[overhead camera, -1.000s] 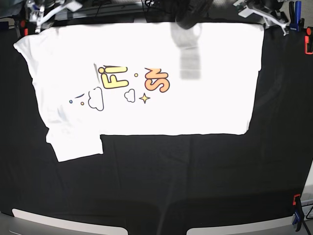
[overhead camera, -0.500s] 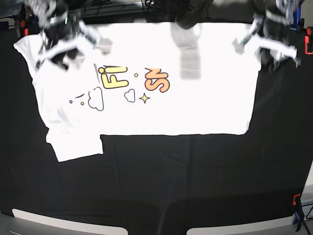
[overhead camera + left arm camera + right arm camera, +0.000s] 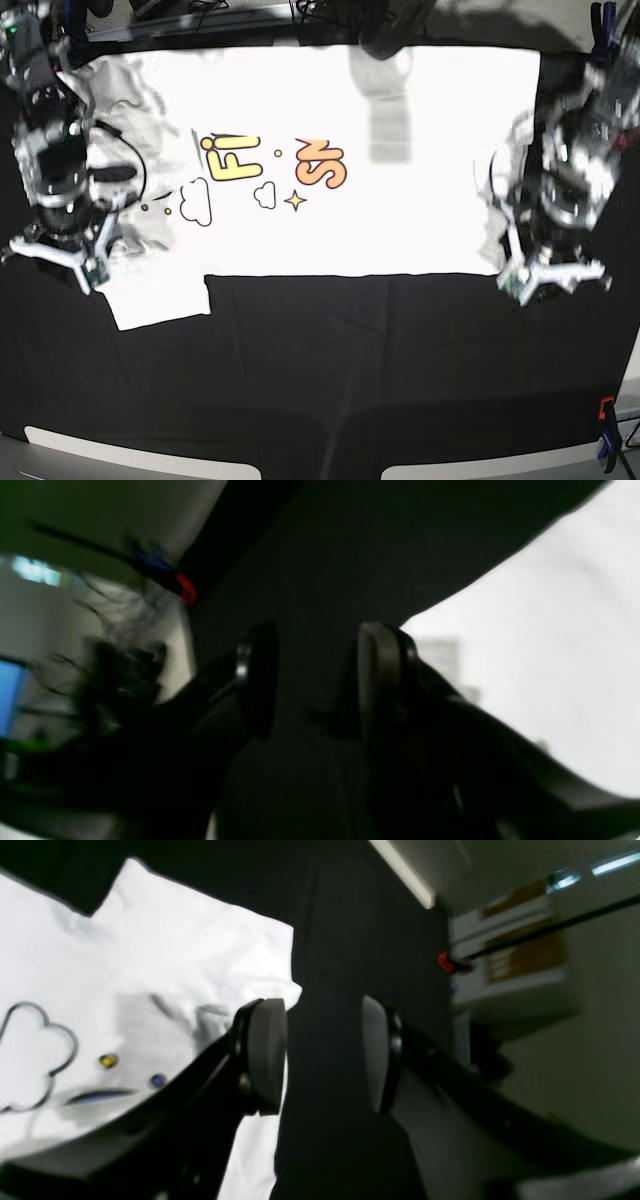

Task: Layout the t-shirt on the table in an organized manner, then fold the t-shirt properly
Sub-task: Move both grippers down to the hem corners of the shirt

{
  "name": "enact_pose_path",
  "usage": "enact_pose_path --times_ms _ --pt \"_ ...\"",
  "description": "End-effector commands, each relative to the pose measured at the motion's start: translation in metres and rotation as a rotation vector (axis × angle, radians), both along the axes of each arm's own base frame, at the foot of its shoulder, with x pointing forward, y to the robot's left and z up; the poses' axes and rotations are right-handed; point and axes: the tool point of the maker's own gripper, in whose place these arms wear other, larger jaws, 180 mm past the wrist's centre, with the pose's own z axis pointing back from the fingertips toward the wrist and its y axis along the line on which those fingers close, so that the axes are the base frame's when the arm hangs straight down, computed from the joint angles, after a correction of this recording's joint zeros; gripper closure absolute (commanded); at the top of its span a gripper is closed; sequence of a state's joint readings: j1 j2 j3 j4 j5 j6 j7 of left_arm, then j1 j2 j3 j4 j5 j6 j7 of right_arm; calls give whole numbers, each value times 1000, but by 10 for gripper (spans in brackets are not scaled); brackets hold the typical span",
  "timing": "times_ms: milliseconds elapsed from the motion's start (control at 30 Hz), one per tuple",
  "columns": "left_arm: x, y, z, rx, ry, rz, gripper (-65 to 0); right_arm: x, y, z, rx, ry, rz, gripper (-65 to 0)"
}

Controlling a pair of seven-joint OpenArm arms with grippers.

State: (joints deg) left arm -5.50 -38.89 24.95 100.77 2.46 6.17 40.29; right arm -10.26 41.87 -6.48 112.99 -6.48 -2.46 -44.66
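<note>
Two letters, "Fi", on t-shirt (image 3: 400, 200)

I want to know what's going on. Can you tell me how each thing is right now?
T-shirt: lying print-up on the table, one sleeve sticking out, edges rumpled beside both arms.
Table: covered in wrinkled black cloth.
Left gripper: jaws open, holding nothing.
Right gripper: jaws open, holding nothing.

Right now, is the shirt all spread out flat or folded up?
Partly folded. The shirt lies flat on the table, but its lettering is cut off along the top and only one sleeve sticks out at the near left.
</note>
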Motion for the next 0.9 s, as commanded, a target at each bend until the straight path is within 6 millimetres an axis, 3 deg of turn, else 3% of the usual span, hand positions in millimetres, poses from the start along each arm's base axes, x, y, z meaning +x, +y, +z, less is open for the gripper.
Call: enact_pose_path --times_ms 0,133,267,400,600,733,867 --pt "19 8 12 -15 -33 17 -244 12 -10 15 -24 -51 -15 -246" --pt "51 24 -15 -206 108 110 -175 32 -37 0 -6 -29 -111 -246" --pt "66 31 -34 -445 257 126 -161 50 -53 -19 84 30 -174 -246" --pt "61 36 -48 -684 431 114 -161 62 -56 -31 183 106 -174 -246" --pt "51 44 -65 -991 554 211 -166 74 -42 -25 274 116 -126 -246" --pt "41 31 -78 -1039 611 223 -166 77 -36 -23 297 121 -98 -246" --pt "42 3 -85 -1047 639 183 -166 77 -34 -24 298 128 -89 -246"
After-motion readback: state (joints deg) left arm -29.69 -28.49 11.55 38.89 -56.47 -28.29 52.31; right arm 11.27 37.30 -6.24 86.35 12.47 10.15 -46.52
